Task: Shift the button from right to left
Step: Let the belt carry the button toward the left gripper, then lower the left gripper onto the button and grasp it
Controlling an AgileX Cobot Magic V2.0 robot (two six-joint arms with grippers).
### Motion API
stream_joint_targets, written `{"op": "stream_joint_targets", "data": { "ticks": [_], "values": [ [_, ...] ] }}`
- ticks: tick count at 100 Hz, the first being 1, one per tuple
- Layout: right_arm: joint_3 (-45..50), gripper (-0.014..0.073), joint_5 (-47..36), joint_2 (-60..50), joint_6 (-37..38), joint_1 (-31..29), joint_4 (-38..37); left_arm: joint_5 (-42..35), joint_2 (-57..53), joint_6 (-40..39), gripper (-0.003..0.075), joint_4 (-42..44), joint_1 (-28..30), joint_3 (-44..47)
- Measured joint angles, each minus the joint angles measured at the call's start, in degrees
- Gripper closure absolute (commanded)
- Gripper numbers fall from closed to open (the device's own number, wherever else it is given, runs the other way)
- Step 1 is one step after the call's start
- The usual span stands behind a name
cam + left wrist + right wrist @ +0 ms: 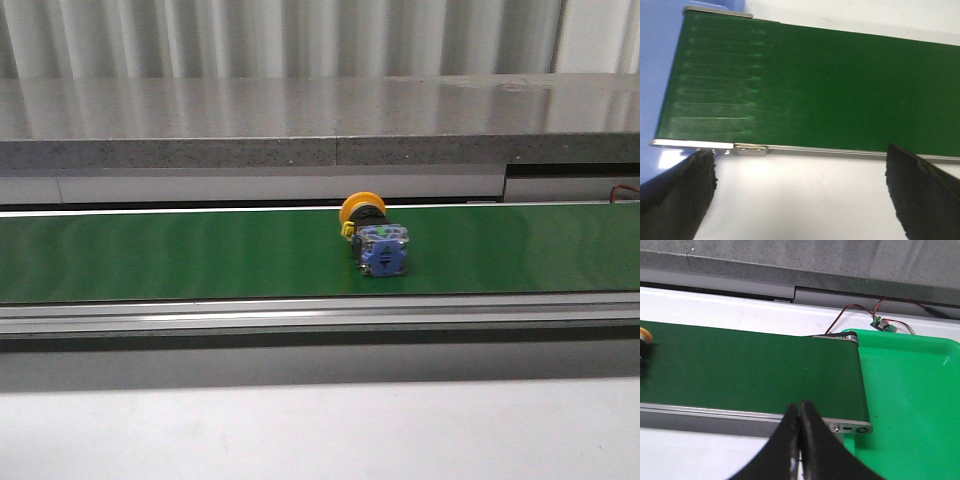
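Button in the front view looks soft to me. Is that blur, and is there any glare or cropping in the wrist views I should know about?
Front view: the button is slightly blurred, edges smeared, on the green belt. Left wrist view: pale streaks of glare on the belt's end, no button in frame. Right wrist view: sharp, but the button is cut off at the frame edge.

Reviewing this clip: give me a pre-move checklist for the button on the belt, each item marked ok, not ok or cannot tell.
1. Yellow-capped push-button with blue-grey contact block visible on the green conveyor belt: ok, lying on its side near mid-belt.
2. Button free of any gripper: ok, nothing touches it.
3. Left gripper open for a pick: ok, fingers wide apart over the belt's near edge.
4. Right gripper open: not ok, fingertips are together with nothing between them.
5. Belt running or stopped: cannot tell.
6. Green plastic tray at the belt's end clear of arms: ok.
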Motion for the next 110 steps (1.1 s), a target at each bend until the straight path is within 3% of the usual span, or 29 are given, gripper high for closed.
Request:
{"op": "stream_joint_targets", "data": {
  "ticks": [22,57,110],
  "values": [
    [0.0,0.0661,0.0,0.0,0.0,0.0,0.0,-4.9,3.1,-1.0,0.0068,-3.6,-8.5,-1.2],
    [0.0,0.0661,0.0,0.0,0.0,0.0,0.0,-8.7,21.6,-4.3,0.0069,-1.8,-22.6,-12.5],
    [0.0,0.0661,0.0,0.0,0.0,0.0,0.0,-9.8,44.1,-7.0,0.0069,3.9,-34.9,-27.7]
  ]
}}
